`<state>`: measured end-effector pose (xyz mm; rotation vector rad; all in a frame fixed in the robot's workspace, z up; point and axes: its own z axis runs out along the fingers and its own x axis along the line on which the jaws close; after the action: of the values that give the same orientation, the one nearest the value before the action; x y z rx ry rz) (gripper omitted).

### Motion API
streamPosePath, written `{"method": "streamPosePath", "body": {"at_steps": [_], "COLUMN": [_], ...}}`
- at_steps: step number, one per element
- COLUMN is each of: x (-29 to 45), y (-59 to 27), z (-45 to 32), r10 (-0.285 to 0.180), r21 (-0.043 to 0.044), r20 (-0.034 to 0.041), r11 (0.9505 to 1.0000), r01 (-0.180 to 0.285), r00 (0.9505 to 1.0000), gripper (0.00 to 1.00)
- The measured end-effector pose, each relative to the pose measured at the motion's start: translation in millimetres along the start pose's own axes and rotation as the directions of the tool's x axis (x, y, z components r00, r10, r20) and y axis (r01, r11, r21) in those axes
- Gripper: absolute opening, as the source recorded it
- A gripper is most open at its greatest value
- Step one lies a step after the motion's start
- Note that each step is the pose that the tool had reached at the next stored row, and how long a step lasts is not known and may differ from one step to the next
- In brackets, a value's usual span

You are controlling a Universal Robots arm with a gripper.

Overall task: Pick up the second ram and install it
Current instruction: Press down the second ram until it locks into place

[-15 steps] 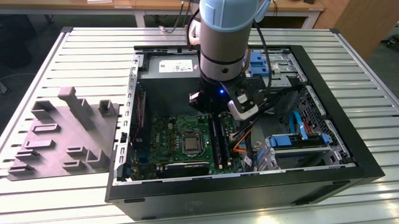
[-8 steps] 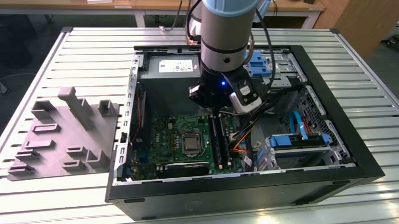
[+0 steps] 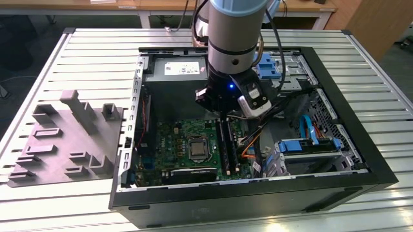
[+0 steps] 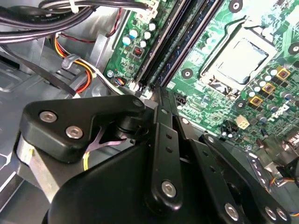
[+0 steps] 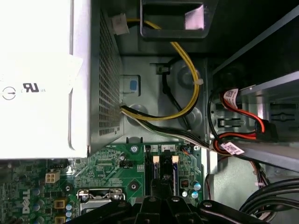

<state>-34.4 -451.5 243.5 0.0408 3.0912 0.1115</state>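
I see the gripper (image 3: 223, 115) over the green circuit board (image 3: 187, 140)'s slots; a dark ram (image 3: 225, 140) stands there; jaw grip unclear.

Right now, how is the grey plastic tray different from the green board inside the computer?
The grey tray lies out on the slatted table, at the exterior view's left; the green board sits inside the black case. The tray carries plain raised blocks; the board carries black slot strips and a silver square socket. The hand hangs over the board, not the tray. Both lie flat.
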Motion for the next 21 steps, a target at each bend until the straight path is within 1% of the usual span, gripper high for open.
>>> {"method": "streamPosePath", "body": {"at_steps": [3, 9, 16, 21], "x": [-0.1, -0.5, -0.9, -1.2], "y": [-4.6, -18.6, -32.4, -44.5], "z": [-0.3, -1.3, -2.3, -3.0], "r10": [0.000, 0.000, 0.000, 0.000], "r21": [0.0000, -0.0001, 0.0001, 0.0000], "r20": [0.0000, 0.0001, 0.0001, 0.0001], "r11": [1.0000, 1.0000, 1.0000, 1.0000], "r01": [0.000, 0.000, 0.000, 0.000], "r00": [1.0000, 1.0000, 1.0000, 1.0000], "gripper": [0.10, 0.10, 0.10, 0.10]}}
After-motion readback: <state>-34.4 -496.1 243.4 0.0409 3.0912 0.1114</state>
